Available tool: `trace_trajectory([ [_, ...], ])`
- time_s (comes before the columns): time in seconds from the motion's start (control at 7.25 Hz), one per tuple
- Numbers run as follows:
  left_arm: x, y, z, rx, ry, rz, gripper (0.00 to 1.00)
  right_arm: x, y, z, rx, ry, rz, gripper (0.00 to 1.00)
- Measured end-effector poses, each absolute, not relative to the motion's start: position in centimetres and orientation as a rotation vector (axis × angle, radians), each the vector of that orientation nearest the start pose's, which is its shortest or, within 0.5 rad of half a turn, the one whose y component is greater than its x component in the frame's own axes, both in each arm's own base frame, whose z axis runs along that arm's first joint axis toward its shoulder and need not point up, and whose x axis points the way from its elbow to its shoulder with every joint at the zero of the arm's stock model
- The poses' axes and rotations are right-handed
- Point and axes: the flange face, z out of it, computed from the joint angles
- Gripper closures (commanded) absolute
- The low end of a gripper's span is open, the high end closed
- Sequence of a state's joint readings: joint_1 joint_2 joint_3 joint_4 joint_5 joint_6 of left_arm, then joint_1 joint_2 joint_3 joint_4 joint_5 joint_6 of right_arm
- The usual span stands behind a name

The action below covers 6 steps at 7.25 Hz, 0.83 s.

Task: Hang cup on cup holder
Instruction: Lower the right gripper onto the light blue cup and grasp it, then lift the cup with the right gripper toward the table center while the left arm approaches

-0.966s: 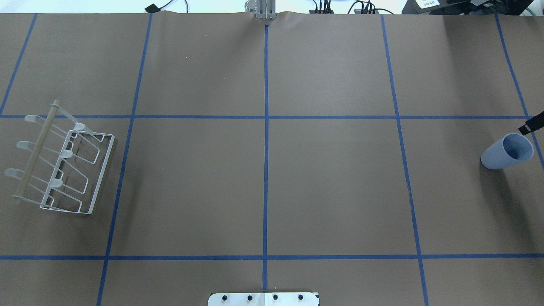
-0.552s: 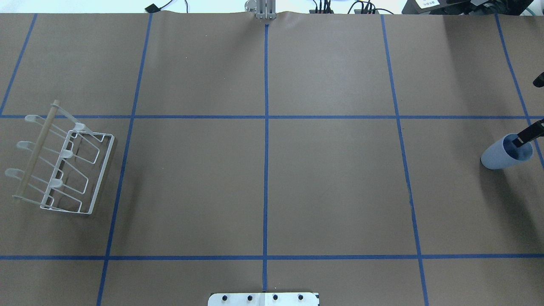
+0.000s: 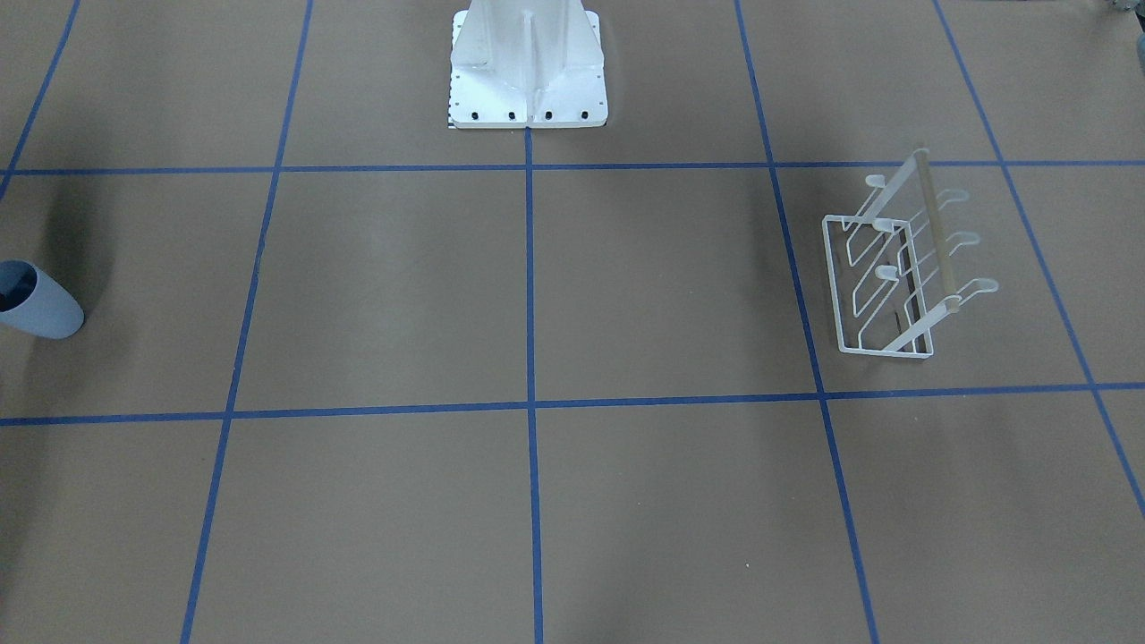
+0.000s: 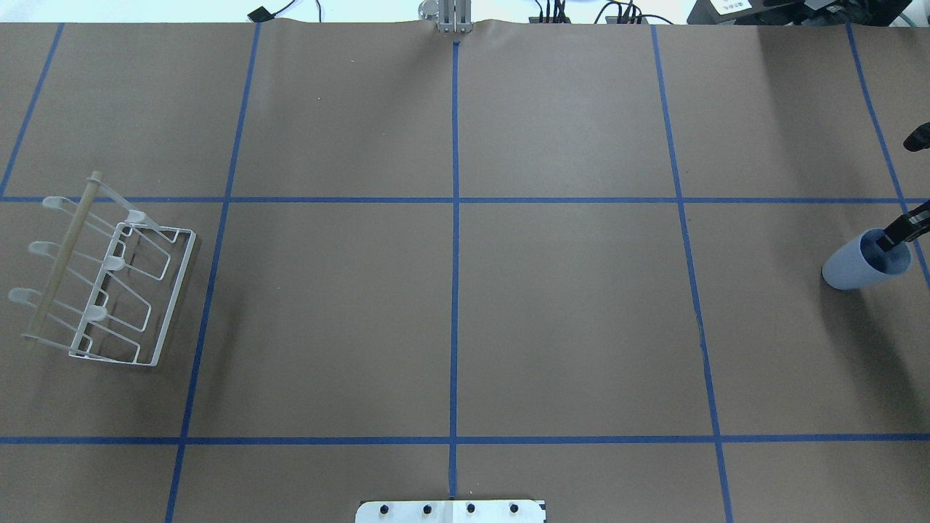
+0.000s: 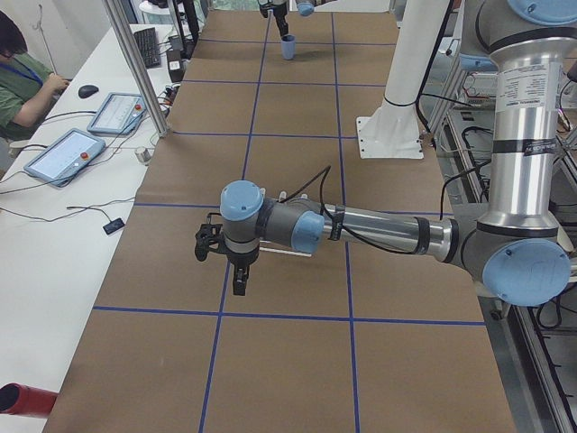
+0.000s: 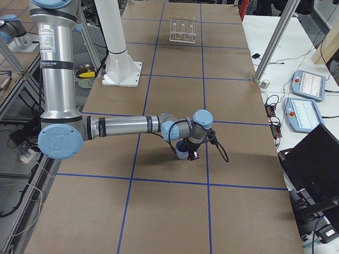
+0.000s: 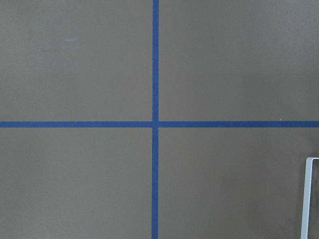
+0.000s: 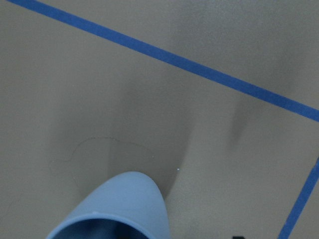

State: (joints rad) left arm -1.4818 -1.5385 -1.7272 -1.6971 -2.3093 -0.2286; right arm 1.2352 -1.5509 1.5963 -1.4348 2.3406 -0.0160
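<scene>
The light blue cup (image 4: 864,261) stands upright at the table's far right; it also shows in the front-facing view (image 3: 36,300) and low in the right wrist view (image 8: 119,209). My right gripper (image 4: 898,192) is open at the frame's right edge. One finger (image 4: 901,231) dips into the cup's mouth, the other (image 4: 917,138) is outside it on the far side. The white wire cup holder (image 4: 109,283) with its wooden bar stands at the far left. My left gripper (image 5: 236,271) hovers beside the holder; I cannot tell if it is open or shut.
The white bolted pedestal (image 3: 528,72) stands at the robot's side of the table. Blue tape lines grid the brown surface. A corner of the holder's base (image 7: 309,199) shows in the left wrist view. An operator (image 5: 22,81) sits beside the table with tablets.
The right gripper's finger has moved from beside the cup's rim down into its mouth, and the wrist camera's mount has come into view at the right edge. The cup and holder have not moved.
</scene>
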Motion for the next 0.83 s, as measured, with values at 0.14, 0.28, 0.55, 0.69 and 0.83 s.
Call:
trace_trajectory([
  [0.14, -2.2, -49.3, 58.1, 0.124, 0.767, -0.038, 0.02, -10.9, -50.5, 62.0, 0.052, -0.792, -0.406, 1.00],
  [0.28, -2.2, -49.2, 57.7, 0.129, 0.773, -0.035, 0.02, -10.9, -50.6, 61.6, 0.061, -0.798, -0.411, 1.00],
  [0.55, -2.2, -49.1, 57.0, 0.138, 0.777, -0.035, 0.02, -11.4, -50.5, 59.1, 0.102, -0.877, -0.436, 1.00],
  [0.69, -2.3, -49.3, 56.6, 0.140, 0.775, -0.042, 0.02, -11.6, -50.6, 57.4, 0.141, -0.923, -0.453, 1.00],
  [0.83, -2.3, -49.7, 56.0, 0.147, 0.772, -0.046, 0.02, -11.9, -51.0, 55.5, 0.184, -0.958, -0.457, 1.00],
])
